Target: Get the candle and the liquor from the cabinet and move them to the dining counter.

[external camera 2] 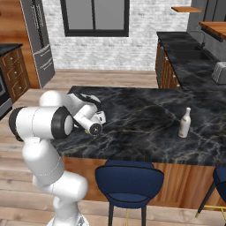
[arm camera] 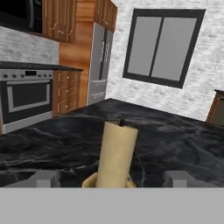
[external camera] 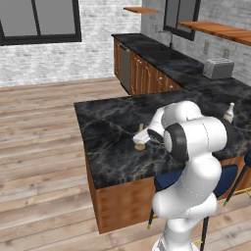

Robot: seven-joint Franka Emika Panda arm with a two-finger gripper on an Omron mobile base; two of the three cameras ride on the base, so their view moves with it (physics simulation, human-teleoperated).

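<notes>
The candle (arm camera: 116, 153), a pale-yellow taper in a gold holder, stands upright on the dining counter (arm camera: 52, 144) of black veined marble. My gripper (arm camera: 111, 179) is open, with a fingertip (arm camera: 43, 178) well clear of the candle on each side. From the left base view the candle (external camera: 140, 139) sits near the counter's (external camera: 108, 147) front left, just beyond my hand. The liquor (external camera 2: 185, 123), a pale bottle, stands upright on the same counter (external camera 2: 145, 128) far to the right, also seen as the liquor (external camera: 229, 112). The cabinet (external camera: 215, 29), with wooden doors, hangs on the wall beside the microwave.
A blue stool (external camera 2: 128, 181) stands at the counter's near side, with another (external camera: 223, 179) further right. A silver toaster (external camera: 218, 68) sits on the long wall counter (external camera: 162, 54). Beyond the island are an oven (arm camera: 26, 98) and a fridge (arm camera: 99, 61).
</notes>
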